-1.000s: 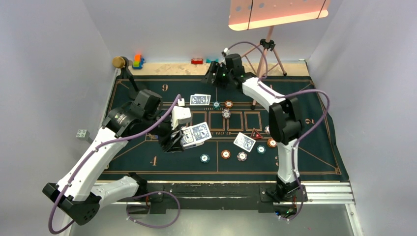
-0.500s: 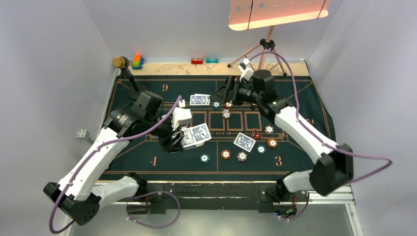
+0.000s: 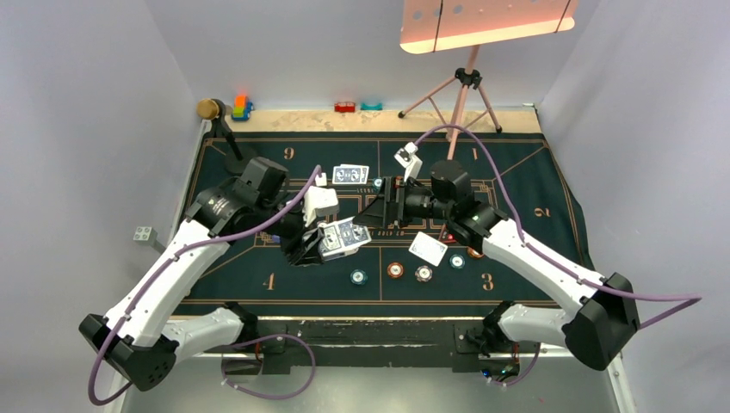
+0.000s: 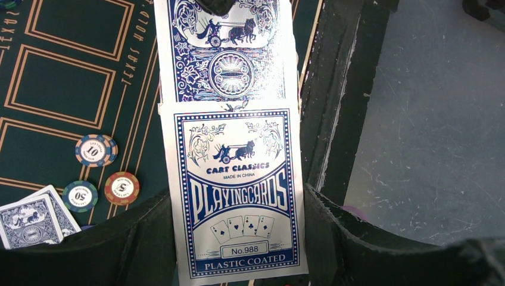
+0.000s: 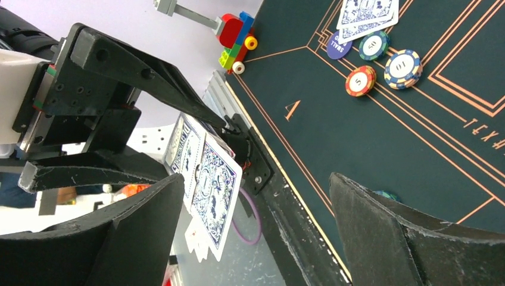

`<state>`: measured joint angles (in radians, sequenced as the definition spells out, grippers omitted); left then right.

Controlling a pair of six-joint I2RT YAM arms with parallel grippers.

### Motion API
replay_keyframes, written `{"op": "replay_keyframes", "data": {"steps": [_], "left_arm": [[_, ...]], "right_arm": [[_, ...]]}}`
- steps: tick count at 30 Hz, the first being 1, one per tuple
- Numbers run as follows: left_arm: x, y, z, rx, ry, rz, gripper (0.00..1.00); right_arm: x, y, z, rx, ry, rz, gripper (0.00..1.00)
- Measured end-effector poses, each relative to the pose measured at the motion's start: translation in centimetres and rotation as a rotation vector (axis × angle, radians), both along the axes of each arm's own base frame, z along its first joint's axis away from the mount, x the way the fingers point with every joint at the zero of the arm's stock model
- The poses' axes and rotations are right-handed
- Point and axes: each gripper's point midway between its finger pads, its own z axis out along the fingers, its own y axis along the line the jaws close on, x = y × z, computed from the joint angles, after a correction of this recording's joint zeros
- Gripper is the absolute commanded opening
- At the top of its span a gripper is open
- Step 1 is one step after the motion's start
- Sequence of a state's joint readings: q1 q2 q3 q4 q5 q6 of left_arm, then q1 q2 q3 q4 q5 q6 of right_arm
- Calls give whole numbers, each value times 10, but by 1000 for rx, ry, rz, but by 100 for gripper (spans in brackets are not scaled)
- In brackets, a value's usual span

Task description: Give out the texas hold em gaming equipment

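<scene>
My left gripper [image 3: 331, 243] [image 4: 238, 244] is shut on a blue-and-white pack of playing cards [image 3: 342, 237] [image 4: 235, 202], held above the mat, with one blue-backed card [image 4: 223, 50] sticking out past it. My right gripper [image 3: 383, 205] [image 5: 256, 238] stands open just right of the pack, facing it, and the protruding card [image 5: 209, 187] lies close to its left finger [image 5: 113, 238] without being gripped. Face-down cards lie at the back [image 3: 350, 175] and the right [image 3: 428, 249]. Teal [image 3: 358, 277], orange [image 3: 395, 270] and white [image 3: 423, 274] chips sit on the felt.
The dark green felt mat [image 3: 250, 267] covers the table. A lamp tripod [image 3: 460, 86] stands at the back right. Toy blocks [image 3: 241, 107] [image 5: 238, 42] sit at the back left, and more blocks [image 3: 346, 107] lie at the back edge. A dark-blue button [image 5: 337, 44] lies beside three chips.
My right arm has swung from the back of the mat forward and left, up to the pack, and its jaws have opened wider. The left arm has held still with the pack.
</scene>
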<state>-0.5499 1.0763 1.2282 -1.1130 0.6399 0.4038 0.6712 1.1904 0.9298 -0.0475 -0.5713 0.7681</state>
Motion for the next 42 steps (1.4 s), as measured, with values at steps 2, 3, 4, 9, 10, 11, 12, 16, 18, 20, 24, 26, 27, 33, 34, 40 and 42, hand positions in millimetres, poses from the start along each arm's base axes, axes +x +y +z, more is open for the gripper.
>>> {"op": "replay_keyframes", "data": {"steps": [2, 3, 4, 9, 10, 11, 12, 16, 18, 20, 24, 26, 27, 33, 34, 40, 42], "left_arm": [[1, -1, -1, 3, 5, 0, 0], [2, -1, -2, 5, 7, 0, 0], [2, -1, -2, 6, 9, 0, 0], [3, -2, -3, 6, 9, 0, 0], [4, -2, -2, 4, 7, 0, 0], [4, -2, -1, 3, 6, 0, 0], [4, -3, 0, 3, 4, 0, 0], [5, -3, 4, -4, -8, 0, 0], [6, -4, 6, -7, -13, 0, 0], [6, -4, 7, -8, -15, 0, 0], [7, -4, 9, -11, -20, 0, 0], [7, -4, 9, -11, -20, 0, 0], [6, -4, 9, -11, -19, 0, 0], [5, -3, 8, -6, -13, 0, 0], [5, -3, 8, -6, -13, 0, 0], [5, -2, 10, -11, -21, 1, 0], [4, -2, 11, -13, -24, 2, 0]], "right_arm": [[-1, 1, -3, 7, 14, -2, 97], [-2, 2, -4, 12, 20, -1, 97], [-3, 4, -5, 19, 23, 3, 97], [-12, 19, -2, 64, 42, 50, 98], [-13, 24, -2, 76, 51, 58, 98], [-14, 26, -3, 83, 58, 62, 98], [-15, 28, -5, 94, 67, 65, 98], [-19, 30, -16, 111, 114, 61, 90], [-20, 30, -16, 116, 126, 60, 85], [-19, 31, -14, 125, 124, 59, 81], [-19, 31, -13, 131, 126, 58, 73], [-19, 31, -13, 128, 130, 56, 70], [-19, 31, -14, 127, 131, 54, 69], [-19, 29, -14, 120, 134, 45, 64], [-19, 29, -14, 119, 135, 43, 63], [-15, 20, -8, 124, 124, 16, 58], [-12, 16, -5, 127, 116, 4, 57]]}}
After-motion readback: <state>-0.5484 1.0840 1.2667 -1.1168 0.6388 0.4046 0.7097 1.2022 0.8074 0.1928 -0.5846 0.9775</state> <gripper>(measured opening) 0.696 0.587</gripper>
